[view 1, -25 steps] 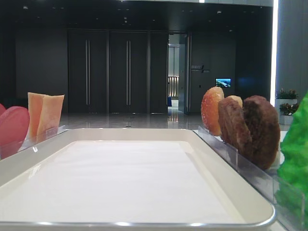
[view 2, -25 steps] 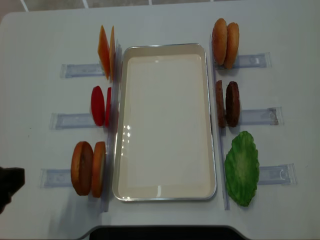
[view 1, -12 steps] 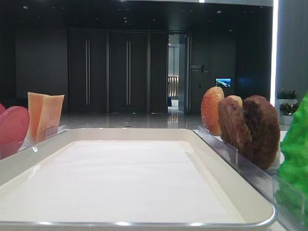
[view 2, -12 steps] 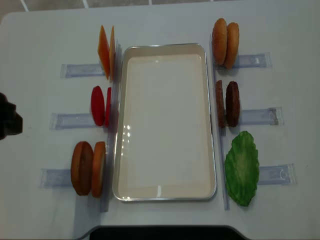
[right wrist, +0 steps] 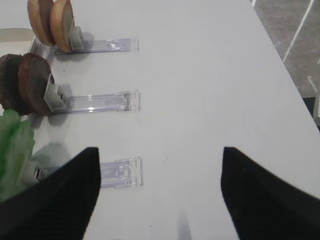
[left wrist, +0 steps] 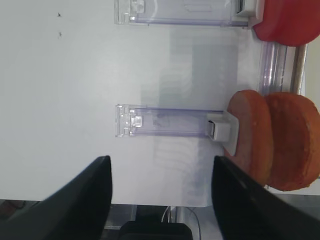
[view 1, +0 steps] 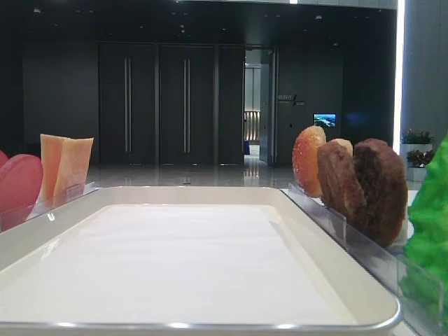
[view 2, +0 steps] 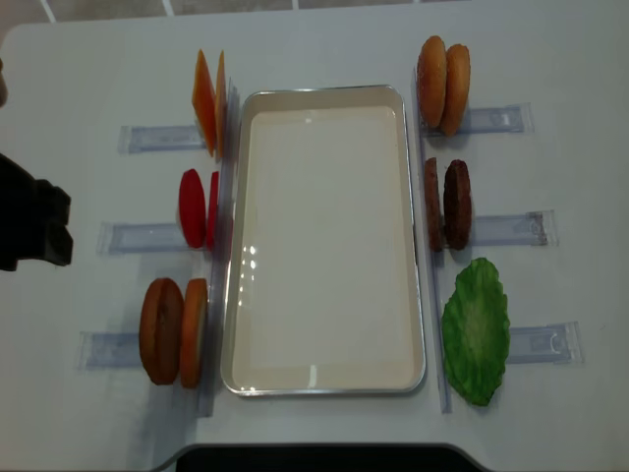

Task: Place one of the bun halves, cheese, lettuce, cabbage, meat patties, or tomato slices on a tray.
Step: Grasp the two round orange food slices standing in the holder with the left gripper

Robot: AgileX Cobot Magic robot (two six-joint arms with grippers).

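You have one tray [view 2: 324,379] in the middle of one white table [view 2: 324,44]. Count four bun halves: two [view 2: 173,331] at lower left, two [view 2: 442,85] at upper right. There are two cheese slices [view 2: 208,101], two tomato slices [view 2: 197,208] and two meat patties [view 2: 447,204]. You see one green lettuce leaf [view 2: 476,330]. Six clear plastic racks [view 2: 157,138] stand along the tray, three on each side.

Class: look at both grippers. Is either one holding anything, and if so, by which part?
Nothing is held. The left gripper and right gripper both stand open over bare table.
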